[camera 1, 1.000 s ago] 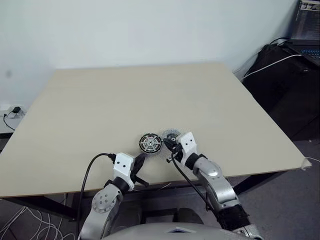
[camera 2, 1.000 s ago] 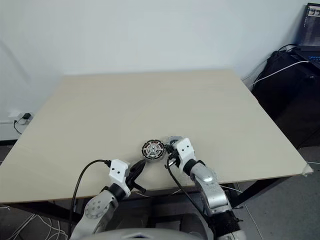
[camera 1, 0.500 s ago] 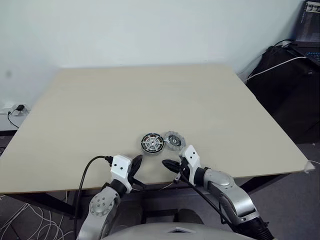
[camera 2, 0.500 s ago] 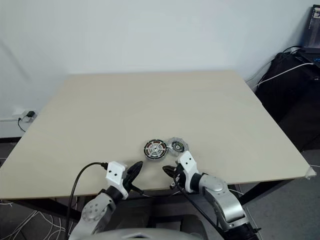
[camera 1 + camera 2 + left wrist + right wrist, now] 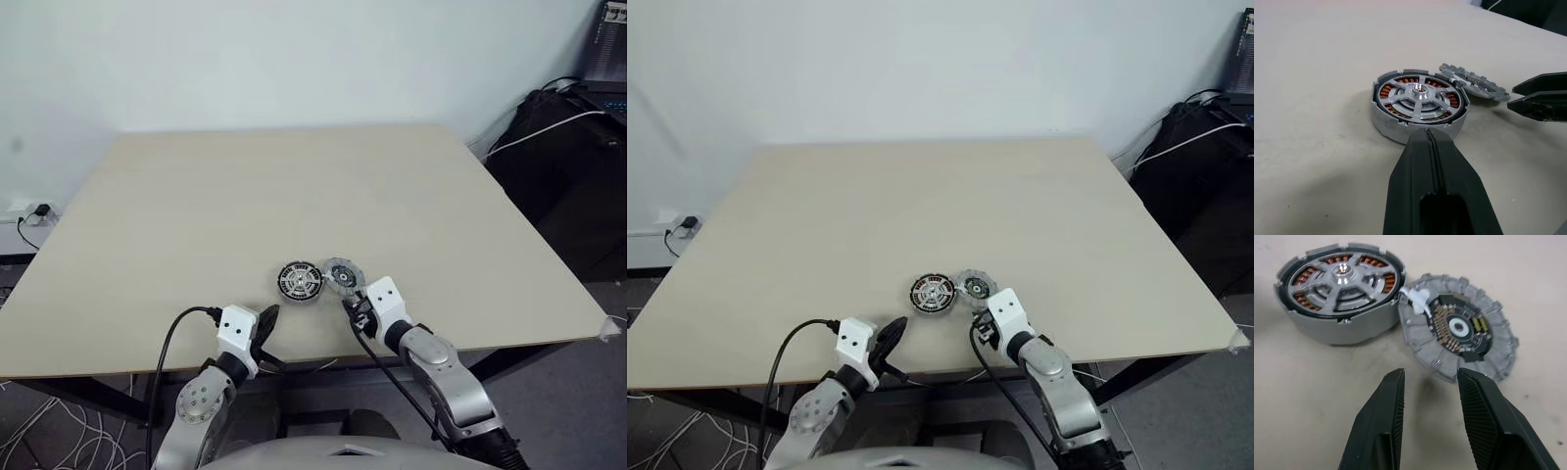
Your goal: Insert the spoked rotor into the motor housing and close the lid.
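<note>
The spoked rotor (image 5: 1342,276) sits seated inside the motor housing (image 5: 1337,328), copper windings visible between its spokes. This assembly rests flat on the table (image 5: 294,186) near the front edge. The lid (image 5: 1459,328), a notched-edge disc with a small circuit face and a dark centre hole, lies just beside the housing on the robot's right, one edge leaning against the housing wall and tilted. A short white connector joins lid and housing.

The right gripper (image 5: 1430,377) points at the near edge of the lid with its fingers (image 5: 1476,396) parted to a moderate gap; it holds nothing and touches neither part. The left gripper (image 5: 1428,134) hangs just short of the housing, fingers pressed together, empty, not in contact with the housing.
</note>
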Robot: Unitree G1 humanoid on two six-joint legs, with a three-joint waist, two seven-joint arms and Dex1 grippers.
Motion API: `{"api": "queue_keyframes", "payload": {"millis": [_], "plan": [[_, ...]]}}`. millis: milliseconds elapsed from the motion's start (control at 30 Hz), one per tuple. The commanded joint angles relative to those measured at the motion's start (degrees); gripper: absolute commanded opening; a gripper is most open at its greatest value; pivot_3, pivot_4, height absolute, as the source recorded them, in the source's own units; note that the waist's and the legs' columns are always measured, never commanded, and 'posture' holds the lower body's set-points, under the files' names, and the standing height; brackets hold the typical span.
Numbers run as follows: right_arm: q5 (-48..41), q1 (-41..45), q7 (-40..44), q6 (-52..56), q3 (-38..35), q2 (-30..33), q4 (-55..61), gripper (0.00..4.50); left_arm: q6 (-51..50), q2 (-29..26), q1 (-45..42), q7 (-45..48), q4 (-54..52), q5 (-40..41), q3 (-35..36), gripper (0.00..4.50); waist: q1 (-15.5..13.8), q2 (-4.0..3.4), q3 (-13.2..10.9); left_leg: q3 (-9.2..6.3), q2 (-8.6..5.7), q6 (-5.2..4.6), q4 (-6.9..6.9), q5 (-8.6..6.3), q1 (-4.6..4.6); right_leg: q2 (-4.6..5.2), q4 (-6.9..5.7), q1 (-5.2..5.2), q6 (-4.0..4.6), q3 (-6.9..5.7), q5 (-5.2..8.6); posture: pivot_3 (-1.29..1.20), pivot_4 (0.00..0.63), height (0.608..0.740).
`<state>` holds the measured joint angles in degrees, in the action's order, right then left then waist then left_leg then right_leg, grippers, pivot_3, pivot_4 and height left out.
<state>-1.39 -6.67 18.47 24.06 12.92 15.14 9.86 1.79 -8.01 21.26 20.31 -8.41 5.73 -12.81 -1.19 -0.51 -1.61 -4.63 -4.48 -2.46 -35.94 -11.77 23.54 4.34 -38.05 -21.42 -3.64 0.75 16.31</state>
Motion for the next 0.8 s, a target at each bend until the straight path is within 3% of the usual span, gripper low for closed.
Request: {"api": "queue_keyframes", "payload": {"millis": [33, 800], "plan": [[-0.7, 0.4, -0.8, 0.3, -2.1, -0.7, 1.0, 1.84, 1.9, 0.1, -0.7, 0.4, 0.3, 0.4, 0.3, 0.00, 0.0, 0.00, 0.0, 0.00, 0.00, 0.00, 0.00, 0.00, 0.00, 0.00, 0.00, 0.00, -0.04, 0.00, 0.00, 0.00, 0.000, 0.740], [6.9, 2.6, -2.2, -4.2, -1.3, 1.0, -4.4, 1.84, 6.6, 1.0, -2.2, 1.5, 6.6, 0.4, 1.1, 0.00, 0.0, -0.13, 0.1, 0.03, 0.00, -0.01, -0.05, 0.01, -0.04, -0.02, -0.03, 0.03, -0.05, -0.02, -0.05, 0.00, 0.000, 0.740]]}}
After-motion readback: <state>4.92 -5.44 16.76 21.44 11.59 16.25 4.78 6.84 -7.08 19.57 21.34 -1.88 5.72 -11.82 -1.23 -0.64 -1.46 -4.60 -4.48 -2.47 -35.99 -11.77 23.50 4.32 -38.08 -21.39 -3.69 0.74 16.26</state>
